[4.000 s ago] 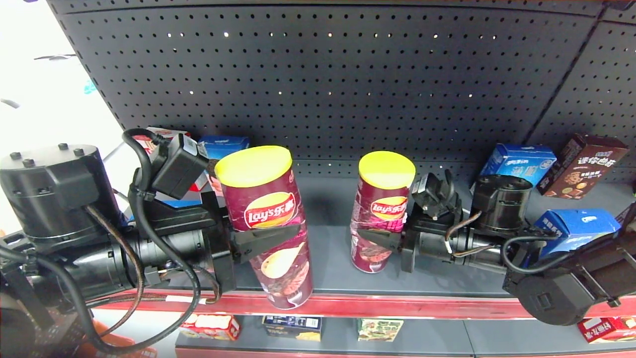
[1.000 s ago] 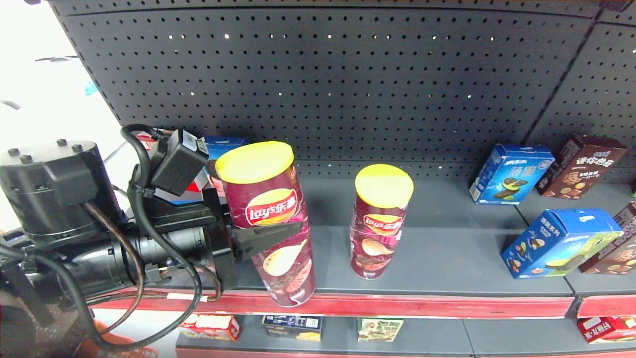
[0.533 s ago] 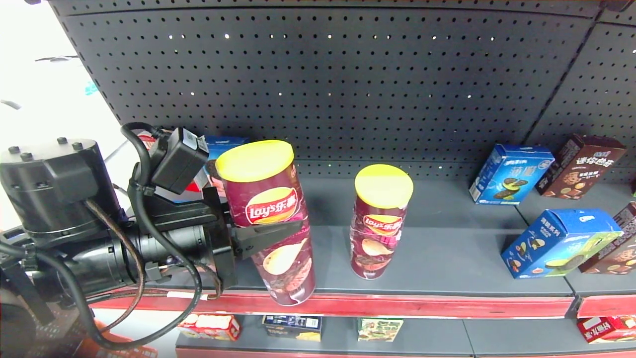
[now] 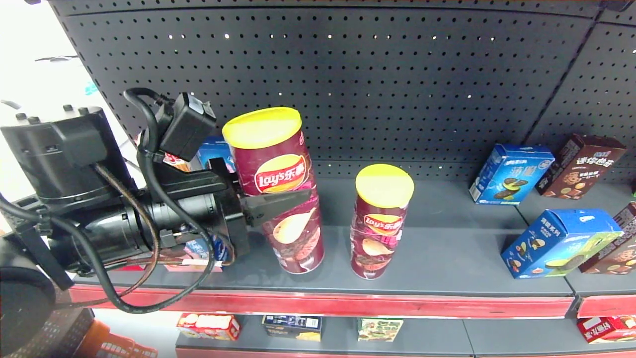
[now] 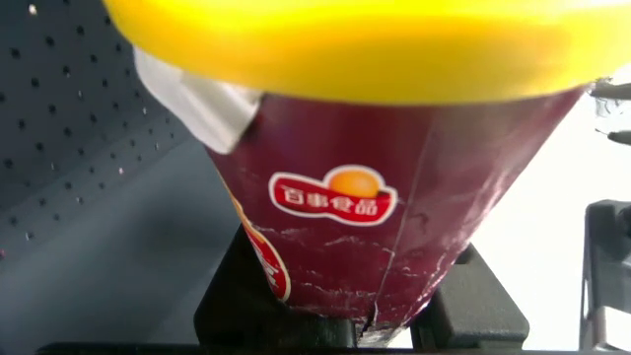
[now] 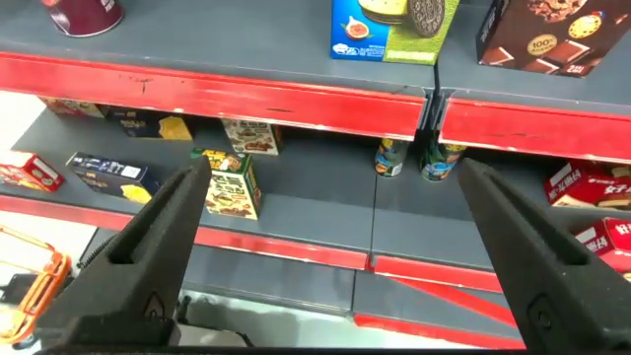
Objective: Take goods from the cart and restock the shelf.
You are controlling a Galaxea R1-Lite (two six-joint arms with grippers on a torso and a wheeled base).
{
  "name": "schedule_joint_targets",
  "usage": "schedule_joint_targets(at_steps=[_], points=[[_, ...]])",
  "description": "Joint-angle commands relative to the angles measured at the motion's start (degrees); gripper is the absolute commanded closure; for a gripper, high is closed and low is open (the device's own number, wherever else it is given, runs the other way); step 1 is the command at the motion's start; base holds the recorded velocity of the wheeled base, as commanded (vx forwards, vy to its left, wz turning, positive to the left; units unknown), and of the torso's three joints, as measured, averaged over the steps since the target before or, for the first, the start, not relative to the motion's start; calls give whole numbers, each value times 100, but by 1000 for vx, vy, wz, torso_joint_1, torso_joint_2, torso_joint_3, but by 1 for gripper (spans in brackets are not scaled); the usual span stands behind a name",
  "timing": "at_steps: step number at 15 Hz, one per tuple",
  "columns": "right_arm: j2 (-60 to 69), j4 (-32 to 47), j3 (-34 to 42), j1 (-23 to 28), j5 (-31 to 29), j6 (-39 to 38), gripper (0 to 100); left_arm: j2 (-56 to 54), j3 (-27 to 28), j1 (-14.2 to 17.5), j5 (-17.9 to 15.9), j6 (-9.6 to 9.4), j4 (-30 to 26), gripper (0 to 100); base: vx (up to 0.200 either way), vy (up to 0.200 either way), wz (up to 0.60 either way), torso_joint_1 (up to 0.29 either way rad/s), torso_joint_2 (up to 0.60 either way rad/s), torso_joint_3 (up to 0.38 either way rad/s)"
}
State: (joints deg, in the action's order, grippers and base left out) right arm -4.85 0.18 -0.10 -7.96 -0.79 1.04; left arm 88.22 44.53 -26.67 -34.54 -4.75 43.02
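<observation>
A maroon cylindrical chip can with yellow lid (image 4: 278,174) is gripped upright at mid-height by the left hand (image 4: 287,204), over the grey shelf board (image 4: 447,258), just beside a matching standing can (image 4: 380,223). Moving further back, then lowering, is likely needed.

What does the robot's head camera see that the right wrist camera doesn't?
Only the head view: the left gripper clamped on a held chip can, a standing chip can's yellow lid, and the pegboard wall. Only the right wrist view: the right gripper, open, and two small cans on a lower shelf. Both: the red shelf edge and the blue-green cookie box.
</observation>
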Motion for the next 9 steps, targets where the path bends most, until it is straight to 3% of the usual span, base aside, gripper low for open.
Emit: schedule_joint_targets(at_steps=[1, 3, 4, 5, 6, 9], points=[[-42, -1, 1, -4, 0, 2, 0, 397, 521, 13, -18, 1, 5, 100, 0, 0, 0, 0, 0, 0], [-42, -1, 1, -4, 0, 2, 0, 573, 847, 4, -27, -8, -136, 100, 0, 0, 0, 0, 0, 0], [-42, -1, 1, -4, 0, 2, 0, 661, 996, -5, -18, -105, -373, 100, 0, 0, 0, 0, 0, 0], [-42, -1, 1, -4, 0, 2, 0, 828, 1286, 57, -36, -360, -699, 100, 0, 0, 0, 0, 0, 0], [-42, -1, 1, -4, 0, 2, 0, 1013, 1646, 39, -106, -483, -1103, 100, 0, 0, 0, 0, 0, 0], [-42, -1, 1, -4, 0, 2, 0, 1461, 2455, 92, -449, -500, -1323, 100, 0, 0, 0, 0, 0, 0]])
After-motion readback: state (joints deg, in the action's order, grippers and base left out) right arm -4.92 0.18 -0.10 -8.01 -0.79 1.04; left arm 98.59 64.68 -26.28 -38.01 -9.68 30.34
